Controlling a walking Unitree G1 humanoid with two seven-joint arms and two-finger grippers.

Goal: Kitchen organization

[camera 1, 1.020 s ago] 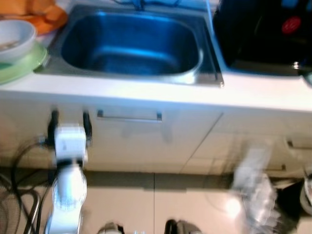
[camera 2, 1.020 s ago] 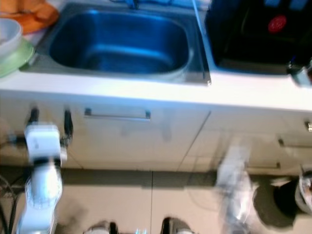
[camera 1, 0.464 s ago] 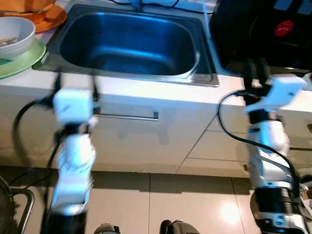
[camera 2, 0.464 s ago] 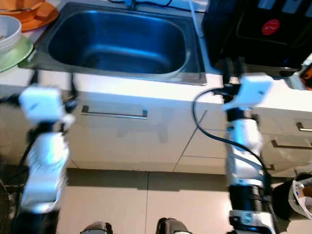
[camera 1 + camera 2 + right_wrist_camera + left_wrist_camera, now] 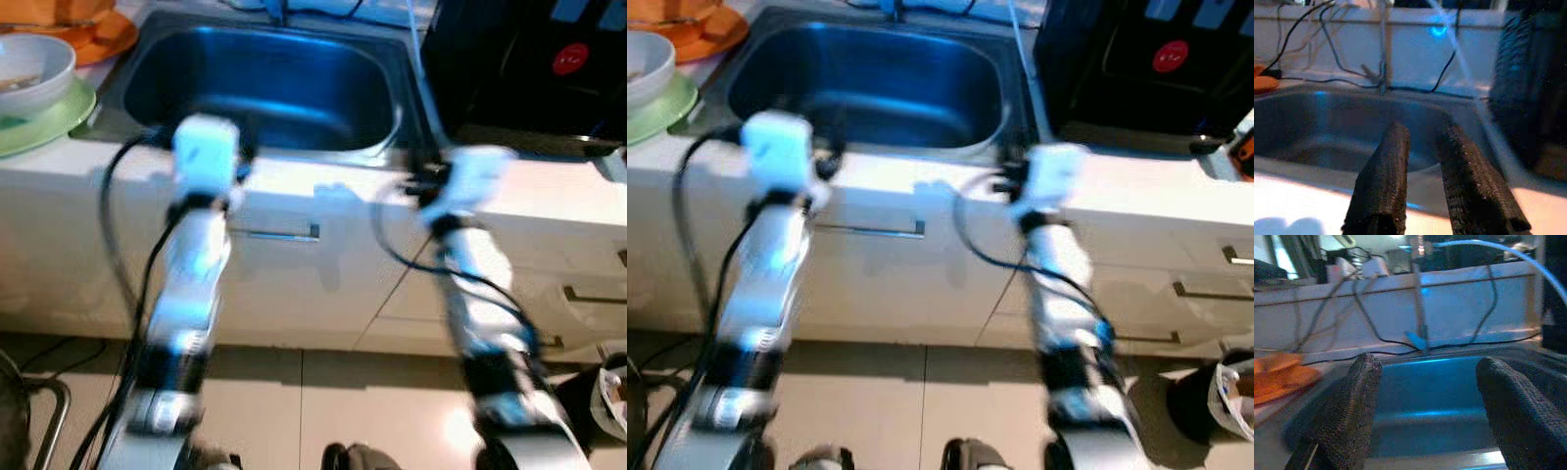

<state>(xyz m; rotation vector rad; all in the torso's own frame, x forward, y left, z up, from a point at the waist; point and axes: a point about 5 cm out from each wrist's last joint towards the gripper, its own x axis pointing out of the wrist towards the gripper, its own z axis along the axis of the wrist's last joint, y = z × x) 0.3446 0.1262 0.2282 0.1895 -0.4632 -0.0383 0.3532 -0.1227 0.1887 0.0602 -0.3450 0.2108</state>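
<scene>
Both of our arms have risen and swung inward over the past second, so that our left gripper [image 5: 1422, 416] and right gripper [image 5: 1422, 181] now hang at the front lip of the steel sink [image 5: 265, 83], where half a second ago they stood wider apart, the left one lower against the cabinet. From the left wrist we see our two fingers [image 5: 1352, 416] spread wide with nothing between them, aimed across the basin toward the faucet [image 5: 1418, 293] and a tangle of cables [image 5: 1352, 298] on the back wall. From the right wrist our fingers [image 5: 1383, 186] sit nearly together with only a thin gap, gripping nothing. Left of the sink on the white counter [image 5: 59, 171], a white bowl [image 5: 34, 73] rests on a green plate [image 5: 59, 122], with orange dishes [image 5: 93, 29] behind; motion blur keeps us from telling what the bowl holds. Right of the sink stands a black appliance with a red mark [image 5: 529, 69]. Below the counter runs a drawer handle [image 5: 284, 235].
</scene>
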